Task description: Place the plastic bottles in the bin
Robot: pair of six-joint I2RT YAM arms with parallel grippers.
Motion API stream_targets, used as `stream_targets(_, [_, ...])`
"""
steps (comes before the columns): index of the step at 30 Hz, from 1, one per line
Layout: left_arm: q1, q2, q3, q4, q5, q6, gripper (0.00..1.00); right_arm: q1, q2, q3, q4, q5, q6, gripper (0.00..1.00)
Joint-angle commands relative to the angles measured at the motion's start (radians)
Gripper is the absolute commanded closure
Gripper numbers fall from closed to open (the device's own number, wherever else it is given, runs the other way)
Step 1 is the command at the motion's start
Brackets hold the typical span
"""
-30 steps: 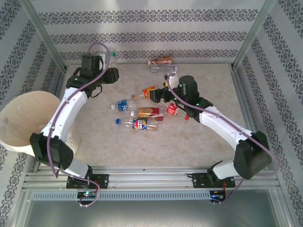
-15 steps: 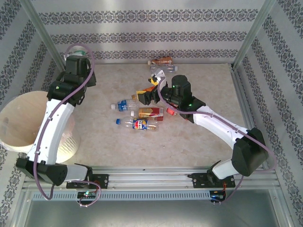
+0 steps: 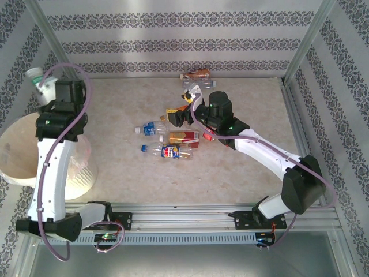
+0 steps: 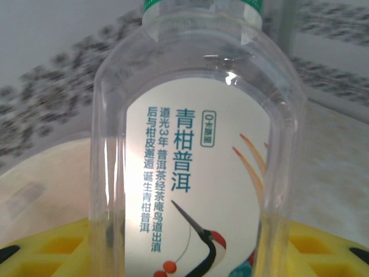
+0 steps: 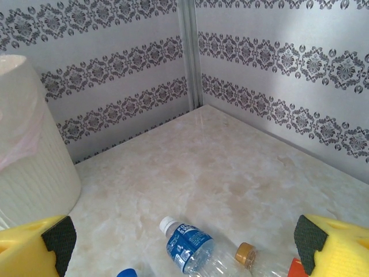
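Bottles [image 3: 173, 137] lie clustered mid-worktop [image 3: 248, 104] beneath our wide-open right gripper [image 3: 180, 115]. From above, our left gripper [image 3: 45, 86] clamps a green-capped bottle [image 3: 36, 77] near the bin [image 3: 14, 151]; its wrist camera adds the white crane label [image 4: 196, 173].

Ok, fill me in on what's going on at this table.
Two robot arms are clearing plastic bottles into a bin. The left gripper grips a clear green-capped bottle with a white crane label. It is held high at the far left, by the cream bin, and not yet dropped in. The right gripper hangs open above the cluster of bottles in the middle of the table, with a blue-labelled bottle below its fingers. Two more bottles lie by the back wall.
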Motion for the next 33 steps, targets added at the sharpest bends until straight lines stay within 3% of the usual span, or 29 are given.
stream_targets(1, [0.104,-0.069,-0.062,-0.046,0.005,-0.051,0.53,0.003,0.015,0.036,0.026,0.013,-0.012,0.02])
stream_targets(5, [0.199,-0.103,-0.1,-0.083,0.037,-0.058,0.53,0.003,0.019,0.045,0.018,0.018,-0.024,0.02])
stream_targets(8, [0.262,-0.129,-0.124,-0.144,0.002,-0.084,0.52,0.002,0.026,0.055,0.016,0.014,-0.026,0.02])
stream_targets(11, [0.317,-0.17,-0.179,-0.143,0.061,-0.082,0.51,0.002,0.036,0.074,0.005,0.001,-0.031,0.02])
stream_targets(14, [0.332,-0.196,-0.203,-0.18,0.005,-0.12,0.49,0.002,0.045,0.094,-0.013,-0.008,-0.042,0.02])
stream_targets(16, [0.335,-0.219,-0.222,-0.188,-0.035,-0.14,0.43,0.002,0.05,0.105,-0.02,-0.011,-0.047,0.02])
stream_targets(20, [0.337,-0.261,-0.246,-0.18,-0.071,-0.16,0.21,0.003,0.056,0.117,-0.022,-0.012,-0.048,0.02])
stream_targets(24, [0.337,-0.276,-0.238,-0.169,-0.048,-0.157,0.13,0.002,0.049,0.112,-0.024,-0.003,-0.039,0.02])
stream_targets(28, [0.337,-0.277,-0.228,-0.161,0.007,-0.15,0.08,0.002,0.029,0.091,-0.025,0.025,-0.039,0.02])
stream_targets(33, [0.336,-0.277,-0.205,-0.114,0.214,-0.134,0.06,0.003,0.016,0.072,-0.027,0.063,-0.029,0.02])
